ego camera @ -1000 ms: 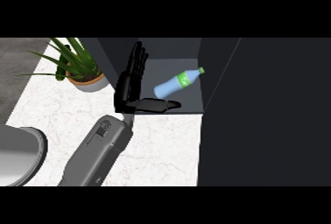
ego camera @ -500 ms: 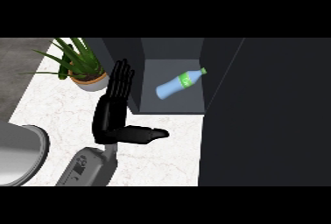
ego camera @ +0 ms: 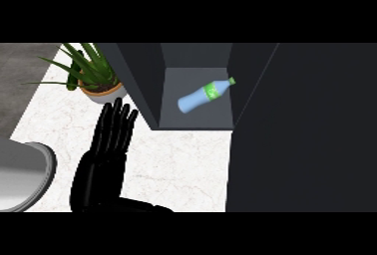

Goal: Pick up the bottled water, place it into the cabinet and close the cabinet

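A white marbled tabletop (ego camera: 184,159) fills the middle of the head view, with a strip of grey floor showing past its left edge at the top left. Nearest, at the lower left, a pale grey rounded object (ego camera: 22,177) is cut off by the view's left edge; what it is cannot be told.

Just right of it one black hand (ego camera: 99,172) rises from the lower edge. Its fingers (ego camera: 114,127) are straight and held together, pointing away up the view, with the thumb lying out to the right along the bottom — an open hand that has hold of nothing. It shows at the left side of the view; no forearm is visible behind it, so which arm it belongs to cannot be told for sure. No other hand is seen.

To the right, a large dark panel (ego camera: 302,129) covers the view from top to bottom — it appears to be the cabinet's open door, though its hinge is not visible.

Farther back stands the dark cabinet (ego camera: 140,79), its interior open to view. The bottled water (ego camera: 205,94) lies on its side on the cabinet's grey floor, tilted, its green cap toward the upper right and a green label round its pale blue body. It is well apart from the hand.

Left of the cabinet, just beyond the fingertips, a potted plant (ego camera: 92,74) with long green leaves sits on the tabletop in a pale pot with an orange-brown rim.
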`<state>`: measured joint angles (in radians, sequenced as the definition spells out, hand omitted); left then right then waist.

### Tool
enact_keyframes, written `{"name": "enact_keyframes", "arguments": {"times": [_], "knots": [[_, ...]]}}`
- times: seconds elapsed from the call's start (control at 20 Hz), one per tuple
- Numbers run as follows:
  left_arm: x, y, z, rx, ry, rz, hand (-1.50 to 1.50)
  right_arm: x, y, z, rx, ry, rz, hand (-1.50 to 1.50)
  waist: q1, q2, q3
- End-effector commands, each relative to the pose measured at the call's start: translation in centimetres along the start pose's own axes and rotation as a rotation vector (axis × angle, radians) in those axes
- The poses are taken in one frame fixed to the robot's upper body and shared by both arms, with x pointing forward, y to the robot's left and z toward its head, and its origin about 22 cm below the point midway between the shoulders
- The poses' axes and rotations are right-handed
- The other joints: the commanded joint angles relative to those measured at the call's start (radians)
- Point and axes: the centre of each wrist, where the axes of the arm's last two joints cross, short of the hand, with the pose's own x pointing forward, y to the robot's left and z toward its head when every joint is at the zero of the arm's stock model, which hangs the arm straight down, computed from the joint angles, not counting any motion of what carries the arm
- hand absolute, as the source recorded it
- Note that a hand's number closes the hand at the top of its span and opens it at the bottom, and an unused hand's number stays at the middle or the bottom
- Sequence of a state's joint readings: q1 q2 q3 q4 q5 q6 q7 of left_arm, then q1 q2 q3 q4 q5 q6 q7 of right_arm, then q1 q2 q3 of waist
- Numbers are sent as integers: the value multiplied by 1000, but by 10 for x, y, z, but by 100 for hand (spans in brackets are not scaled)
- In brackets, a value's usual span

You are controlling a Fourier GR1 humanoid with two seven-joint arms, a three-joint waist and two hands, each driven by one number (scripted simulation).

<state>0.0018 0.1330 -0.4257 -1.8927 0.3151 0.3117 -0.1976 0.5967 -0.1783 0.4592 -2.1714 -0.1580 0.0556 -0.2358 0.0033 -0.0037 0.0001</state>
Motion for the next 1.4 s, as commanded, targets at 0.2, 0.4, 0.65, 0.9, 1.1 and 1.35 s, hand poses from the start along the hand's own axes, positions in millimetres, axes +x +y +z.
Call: {"name": "enact_keyframes", "arguments": {"times": [0.2,0.4,0.65,0.9,1.1,1.35], "knots": [[20,4,55,0,-1,40,-150,9,5,6,226,135,74,150,6,1,-1],[45,17,69,46,-62,-1,-150,8,18,16,377,145,103,150,14,-4,-1],[55,35,82,100,-84,1,-150,30,45,5,469,118,117,150,13,-2,-2],[77,54,103,79,-48,12,-150,44,51,-8,490,78,152,150,29,0,-3],[92,65,108,74,-63,30,-150,41,59,-14,516,88,152,150,47,1,-4],[97,77,119,75,-55,21,-150,43,65,-24,491,92,117,150,66,0,-5]]}}
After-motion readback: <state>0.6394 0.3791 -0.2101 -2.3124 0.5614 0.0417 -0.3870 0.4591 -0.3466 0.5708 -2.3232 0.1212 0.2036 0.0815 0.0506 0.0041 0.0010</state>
